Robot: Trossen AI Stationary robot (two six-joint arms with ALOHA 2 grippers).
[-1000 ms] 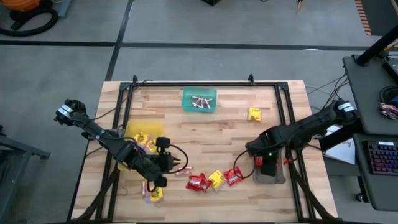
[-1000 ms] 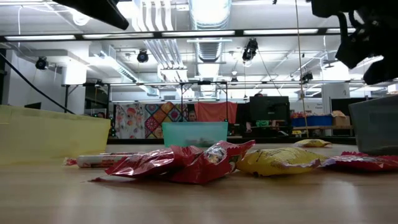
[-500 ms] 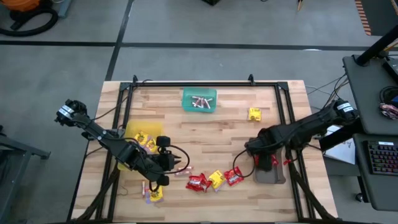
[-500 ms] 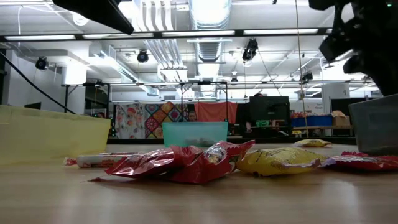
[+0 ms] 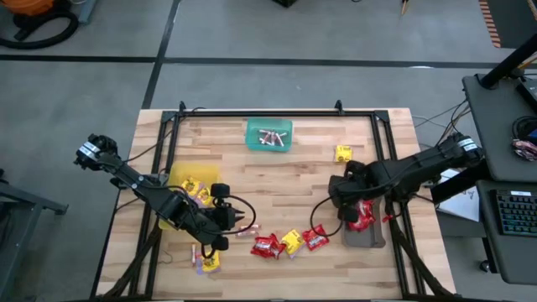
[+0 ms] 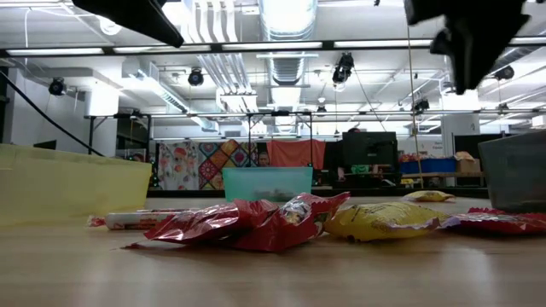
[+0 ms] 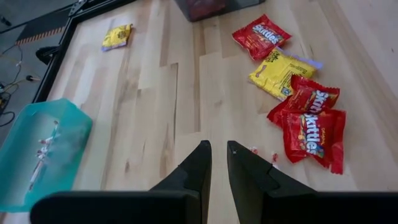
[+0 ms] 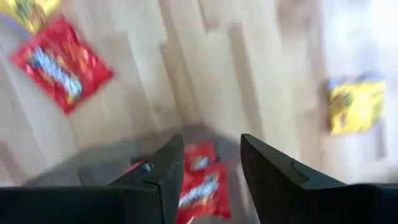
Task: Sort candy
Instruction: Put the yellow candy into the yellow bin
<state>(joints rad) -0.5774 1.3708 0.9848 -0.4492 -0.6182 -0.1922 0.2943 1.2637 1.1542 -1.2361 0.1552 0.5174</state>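
While the right gripper (image 5: 342,195) hangs spread and empty above the grey tray (image 5: 370,237) holding red packets (image 5: 362,214), more candy (image 5: 289,242) lies mid-table. The left gripper (image 5: 243,220) is pinched narrow near it, holding nothing visible

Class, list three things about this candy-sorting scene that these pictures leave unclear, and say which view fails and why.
1. Left hand: whether it holds a small roll. In the high view it is too small; in the left wrist view nothing shows between the near-closed fingers.
2. Green tray contents: the low view shows only its wall.
3. Grey tray: how many red packets lie inside. The right wrist view is blurred, and the right arm covers part of it in the high view.
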